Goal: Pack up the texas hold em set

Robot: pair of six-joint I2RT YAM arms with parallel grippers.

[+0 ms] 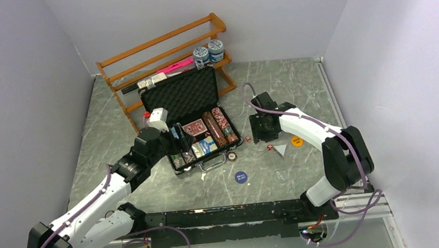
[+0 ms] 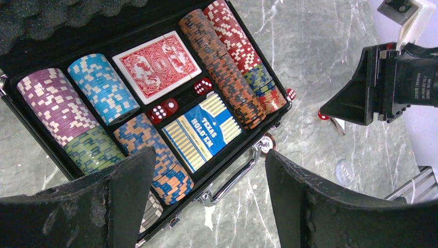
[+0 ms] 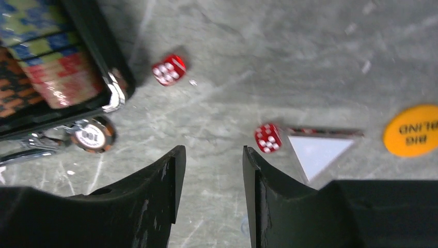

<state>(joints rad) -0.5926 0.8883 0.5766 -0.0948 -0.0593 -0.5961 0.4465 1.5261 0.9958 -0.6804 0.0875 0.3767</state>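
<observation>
The black briefcase [image 1: 182,94] lies open with its foam lid up. In the left wrist view it holds chip stacks [image 2: 227,67], a red deck [image 2: 156,64], a blue deck [image 2: 204,132] and a few red dice [image 2: 162,110]. My left gripper [image 2: 209,154] is open and empty above the case's front edge and metal handle [image 2: 232,178]. My right gripper [image 3: 213,150] is open and empty just above the table. Two red dice [image 3: 169,69] [image 3: 268,138] and a loose chip [image 3: 94,135] lie on the table beside it. The orange disc [image 3: 413,130], blue disc [image 1: 241,177] and clear dealer disc [image 1: 280,176] lie loose.
A white triangular piece [image 3: 317,152] lies next to the nearer die. The orange wooden rack [image 1: 164,51] stands behind the case with two blue-and-white jars [image 1: 208,52] on it. Grey walls close in the table on three sides.
</observation>
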